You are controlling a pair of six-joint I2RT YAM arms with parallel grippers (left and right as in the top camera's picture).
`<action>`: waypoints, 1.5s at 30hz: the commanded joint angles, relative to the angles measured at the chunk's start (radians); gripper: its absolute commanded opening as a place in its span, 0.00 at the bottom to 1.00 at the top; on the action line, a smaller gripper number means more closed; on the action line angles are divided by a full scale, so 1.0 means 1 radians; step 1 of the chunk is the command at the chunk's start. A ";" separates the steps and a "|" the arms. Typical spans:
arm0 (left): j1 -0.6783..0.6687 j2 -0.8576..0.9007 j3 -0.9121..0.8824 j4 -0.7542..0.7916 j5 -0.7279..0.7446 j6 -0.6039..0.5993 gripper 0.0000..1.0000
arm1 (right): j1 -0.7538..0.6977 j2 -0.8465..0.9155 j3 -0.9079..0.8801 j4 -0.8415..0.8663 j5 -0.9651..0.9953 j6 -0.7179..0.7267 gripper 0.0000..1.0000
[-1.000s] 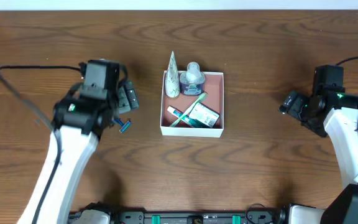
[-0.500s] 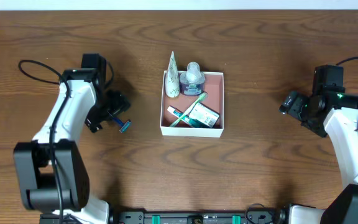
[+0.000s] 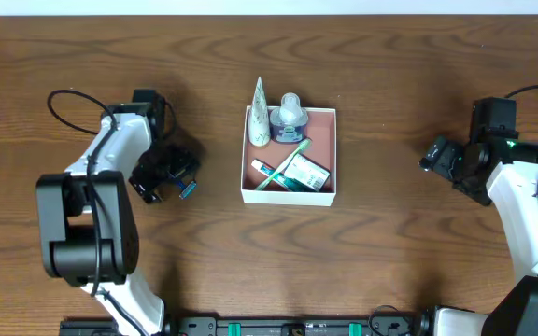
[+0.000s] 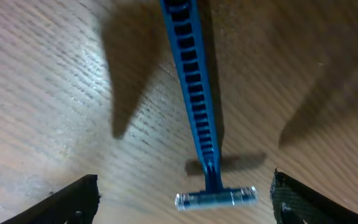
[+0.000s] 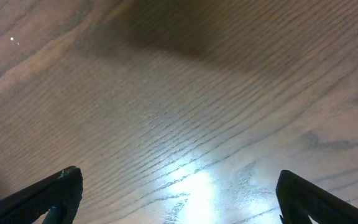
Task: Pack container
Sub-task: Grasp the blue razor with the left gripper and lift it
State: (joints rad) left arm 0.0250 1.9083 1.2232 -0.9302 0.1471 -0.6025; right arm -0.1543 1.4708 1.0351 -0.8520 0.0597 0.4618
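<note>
Left pincer (image 4: 185,196), jaws wide open, straddles head of slim blue plastic razor (image 4: 193,93) on bench (image 4: 55,93), w/ handle running straight ahead.

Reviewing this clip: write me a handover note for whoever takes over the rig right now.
Left gripper: open, fingers either side of the blue plastic disposable razor, which lies on the wooden table.
Right gripper: open, empty, above bare wood.
Done: the white-walled, pink-lined square container holds a green toothbrush, white tube, small jar and green-white packet.
Left to do: grasp the razor and put it in.
</note>
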 commanded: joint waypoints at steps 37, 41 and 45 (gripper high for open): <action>0.005 0.030 0.106 -0.019 -0.027 0.278 0.06 | -0.008 0.000 0.011 -0.001 0.003 -0.014 0.99; 0.002 -0.037 0.185 -0.100 0.044 0.351 0.06 | -0.008 0.000 0.011 -0.001 0.003 -0.014 0.99; -0.014 -0.145 0.231 -0.135 0.187 0.445 0.06 | -0.008 0.000 0.011 -0.001 0.004 -0.014 0.99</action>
State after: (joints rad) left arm 0.0231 1.8610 1.4101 -1.0512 0.2176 -0.2626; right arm -0.1543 1.4708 1.0351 -0.8516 0.0597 0.4618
